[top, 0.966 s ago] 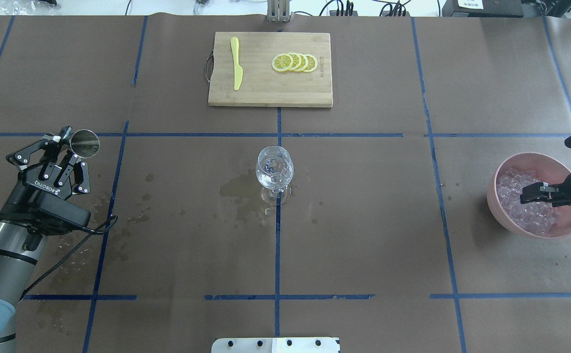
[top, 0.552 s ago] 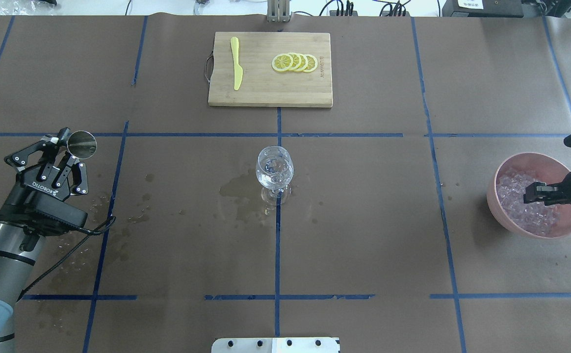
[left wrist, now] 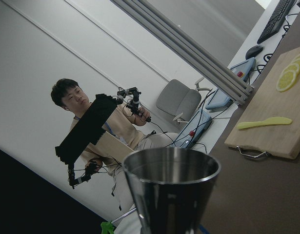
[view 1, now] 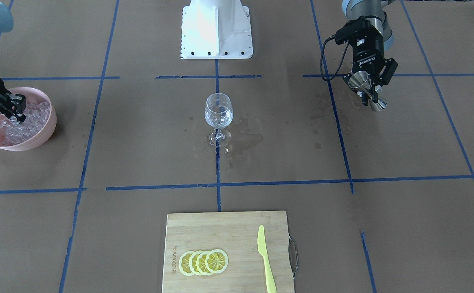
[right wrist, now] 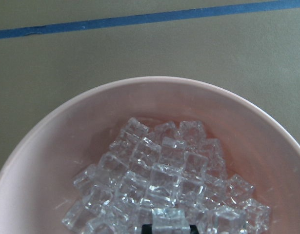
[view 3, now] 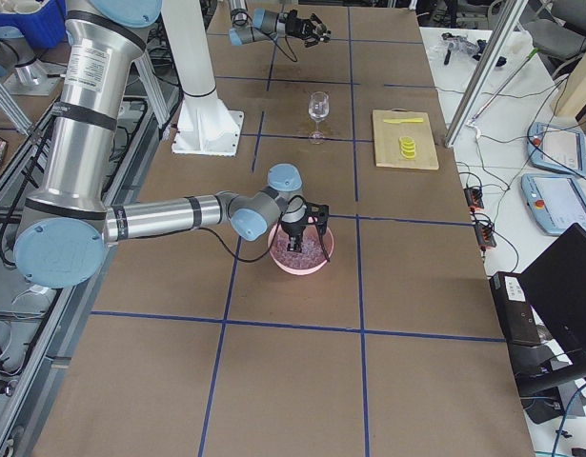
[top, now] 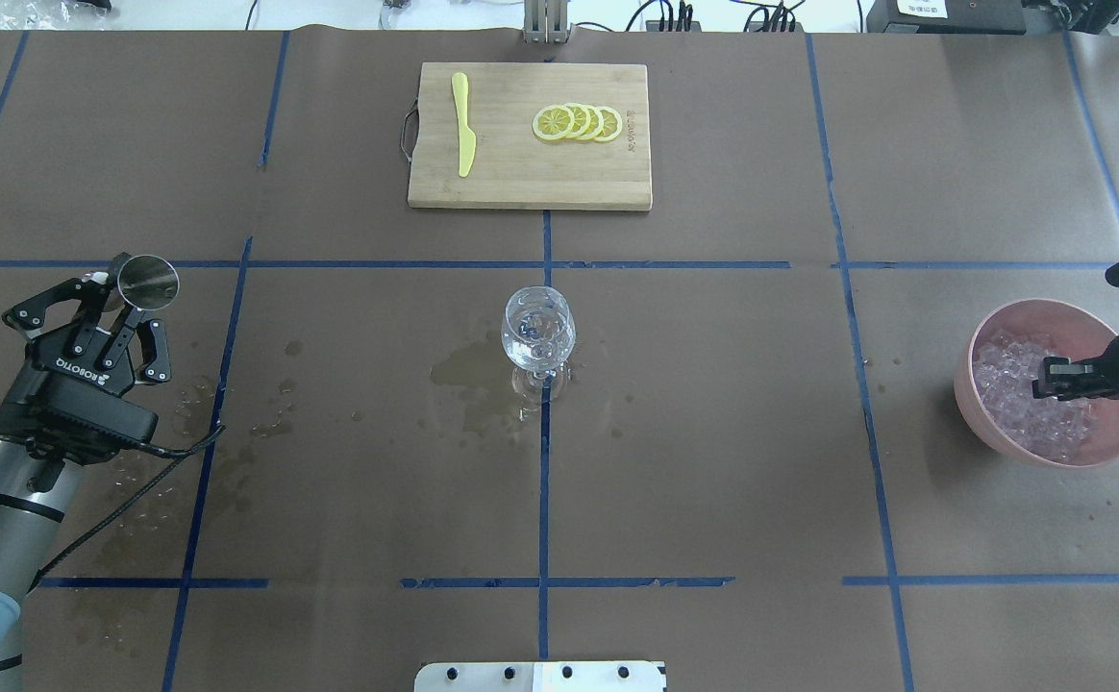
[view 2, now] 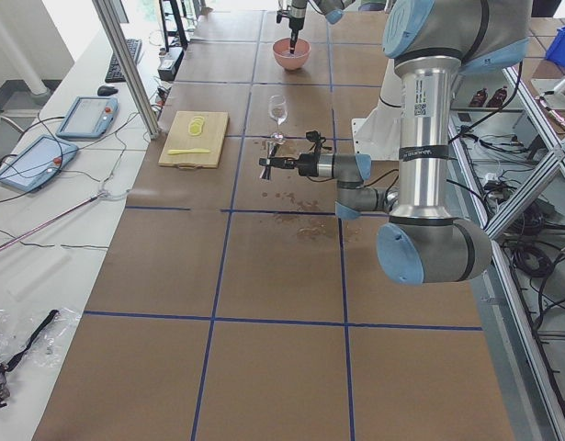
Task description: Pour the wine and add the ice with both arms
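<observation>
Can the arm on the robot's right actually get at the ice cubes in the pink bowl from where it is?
Probably yes. The right pincer hangs over the open pink bowl, its tips down at the heap of ice, and nothing lies between them.

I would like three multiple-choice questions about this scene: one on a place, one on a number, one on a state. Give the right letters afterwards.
1. Where does the wine glass stand?
A. against the robot's base
B. mid-table, on a blue tape line
C. at the table's edge

2. How many lemon slices lie on the cutting board?
A. two
B. six
C. four

3. What is the state of the left gripper?
A. shut on a steel measuring cup
B. open and empty
C. shut on a knife

Answers: 1 B, the overhead view shows it upright on the middle line. 2 C, four overlapping slices show. 3 A, the front-facing view shows the cup gripped.
</observation>
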Robot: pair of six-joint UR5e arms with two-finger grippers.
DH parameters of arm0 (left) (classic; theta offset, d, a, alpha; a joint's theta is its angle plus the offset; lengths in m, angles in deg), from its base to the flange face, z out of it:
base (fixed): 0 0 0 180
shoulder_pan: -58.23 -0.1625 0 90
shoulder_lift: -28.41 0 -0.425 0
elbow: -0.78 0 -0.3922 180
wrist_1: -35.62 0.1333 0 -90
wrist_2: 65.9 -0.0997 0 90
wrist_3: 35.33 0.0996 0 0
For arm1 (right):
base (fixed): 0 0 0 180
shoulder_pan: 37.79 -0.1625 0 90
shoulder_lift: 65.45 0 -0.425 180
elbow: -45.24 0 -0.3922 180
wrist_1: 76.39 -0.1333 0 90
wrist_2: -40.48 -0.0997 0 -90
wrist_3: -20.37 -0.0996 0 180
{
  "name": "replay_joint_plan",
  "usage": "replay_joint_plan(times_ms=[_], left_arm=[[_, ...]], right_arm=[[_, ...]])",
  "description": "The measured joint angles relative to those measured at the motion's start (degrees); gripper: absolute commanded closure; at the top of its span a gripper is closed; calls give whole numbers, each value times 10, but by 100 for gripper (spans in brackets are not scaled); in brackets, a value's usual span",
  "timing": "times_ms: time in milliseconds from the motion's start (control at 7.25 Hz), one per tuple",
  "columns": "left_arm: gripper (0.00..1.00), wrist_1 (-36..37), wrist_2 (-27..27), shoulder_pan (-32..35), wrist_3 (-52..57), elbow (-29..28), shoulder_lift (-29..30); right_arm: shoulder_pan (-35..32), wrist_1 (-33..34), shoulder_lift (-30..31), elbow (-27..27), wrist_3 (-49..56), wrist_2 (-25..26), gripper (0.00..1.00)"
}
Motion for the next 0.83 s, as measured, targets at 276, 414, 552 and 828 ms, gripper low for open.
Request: replay_joint_plan(times_ms=[276,414,552,828], left_arm=[[100,-4,2,-1,-66,-3,-2],[100,-5,2,-1,-104,-5,-2],[100,-6,2,-3,-158,-9,-2],[100,-6,12,-6,-287,-18,-2]], right_arm=[[-1,0,3,7,0,0,100],[-2,0,4,11,0,0,100],[-3,1,4,14,0,0,100],[-8,1,5,24,0,-1,100]])
